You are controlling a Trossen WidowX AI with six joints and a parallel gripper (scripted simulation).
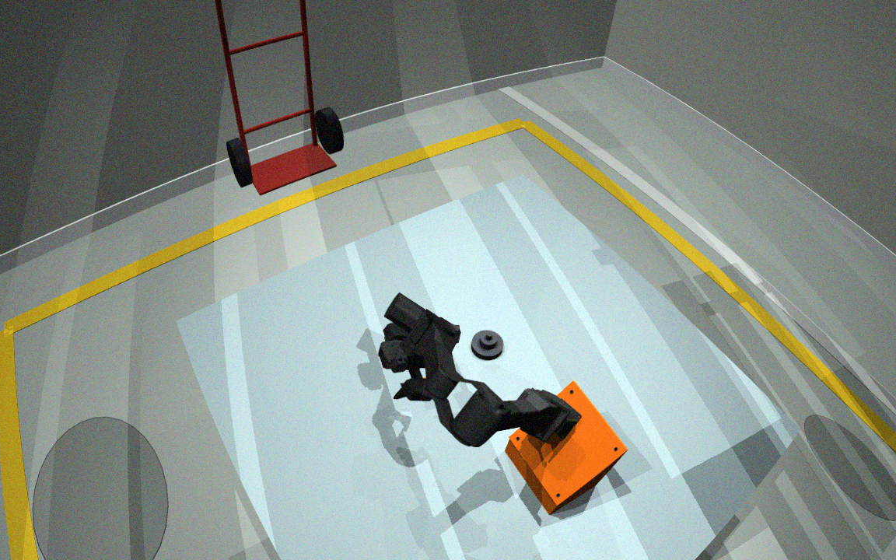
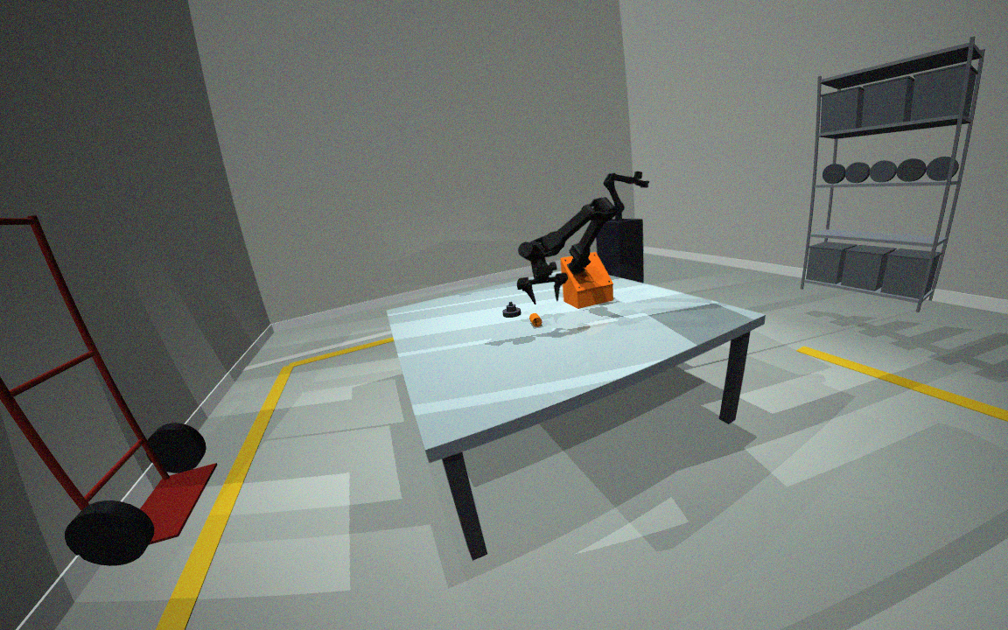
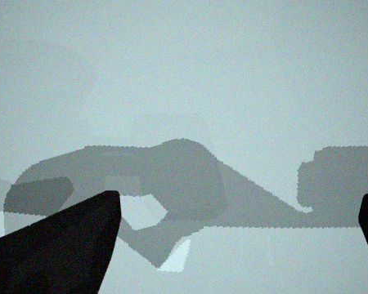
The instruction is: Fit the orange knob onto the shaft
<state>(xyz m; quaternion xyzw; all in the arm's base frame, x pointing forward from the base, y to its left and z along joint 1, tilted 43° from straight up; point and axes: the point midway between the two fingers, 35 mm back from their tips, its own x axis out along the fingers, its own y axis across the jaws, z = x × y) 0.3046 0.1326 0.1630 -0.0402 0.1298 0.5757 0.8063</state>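
Note:
The orange knob (image 2: 535,319) lies on the table, seemingly on its side; in the top view the arm hides nearly all of it, and it is not in the wrist view. The dark round pedestal (image 1: 478,349) (image 2: 511,312) stands on the table with its short shaft (image 1: 488,337) upright and bare. My gripper (image 2: 546,301) (image 3: 244,207) is open and empty, fingers pointing down above the table. In the exterior view it is above and to the right of the knob, with the pedestal farther left. The shaft's flat side cannot be made out.
The orange base block (image 1: 593,453) (image 2: 589,295) under my arm stands on the pale table (image 1: 298,348) (image 2: 492,383). The wrist view shows the tabletop with arm shadows. A red hand truck (image 1: 291,169) (image 2: 178,497) and a shelf rack (image 2: 884,185) stand away from the table.

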